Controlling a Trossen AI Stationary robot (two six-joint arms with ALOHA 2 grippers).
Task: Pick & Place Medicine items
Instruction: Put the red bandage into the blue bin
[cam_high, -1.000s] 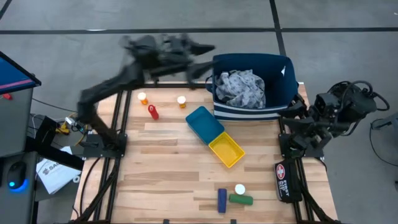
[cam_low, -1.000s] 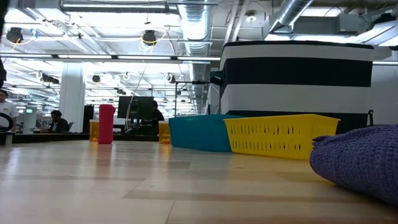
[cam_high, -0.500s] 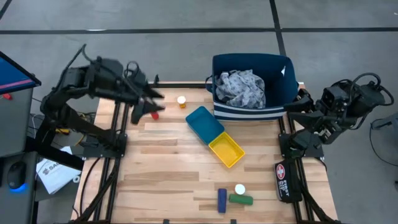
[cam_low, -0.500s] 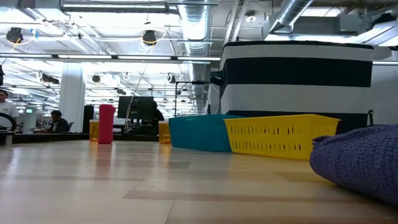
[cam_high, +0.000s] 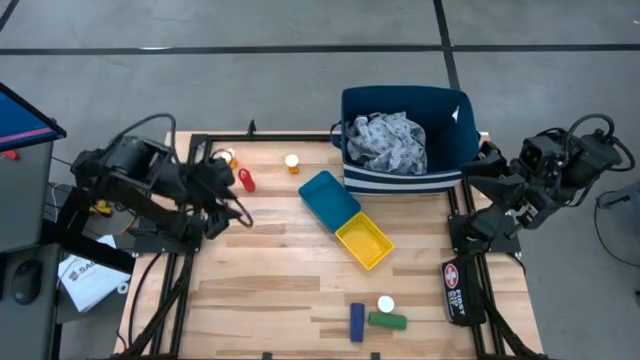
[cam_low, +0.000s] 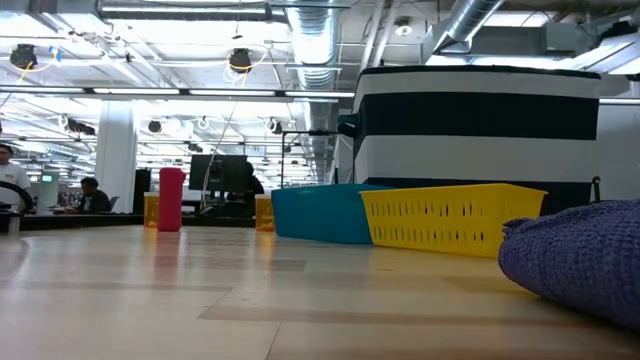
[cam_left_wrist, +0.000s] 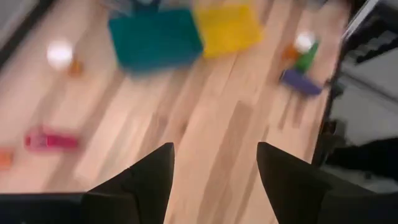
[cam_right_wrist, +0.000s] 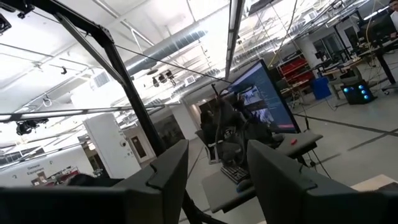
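Three small groups of medicine items stand on the wooden table. At the far left are a red bottle (cam_high: 246, 180) and two orange white-capped bottles (cam_high: 228, 157) (cam_high: 292, 163). By the near edge lie a blue rolled bandage, a green bottle (cam_high: 388, 321) and a third white-capped bottle (cam_high: 386, 304). My left gripper (cam_high: 228, 195) (cam_left_wrist: 214, 149) hovers open over the table's left side, just near of the red bottle (cam_left_wrist: 51, 140), holding nothing. My right gripper (cam_high: 482, 172) (cam_right_wrist: 217, 149) is open and empty off the table's right edge, pointing into the room.
A teal tray (cam_high: 328, 198) and a yellow tray (cam_high: 364, 240) lie end to end mid-table. A blue striped bin (cam_high: 452, 140) holding a patterned cloth (cam_high: 390, 140) stands at the far right. In the low view a dark blue textured shape (cam_low: 580, 255) fills the right foreground.
My left arm has swung back from high beside the bin toward the table's left edge and come down, folding in; its gripper now sits near the red bottle. My right arm has shifted slightly at the right edge. No item has moved.
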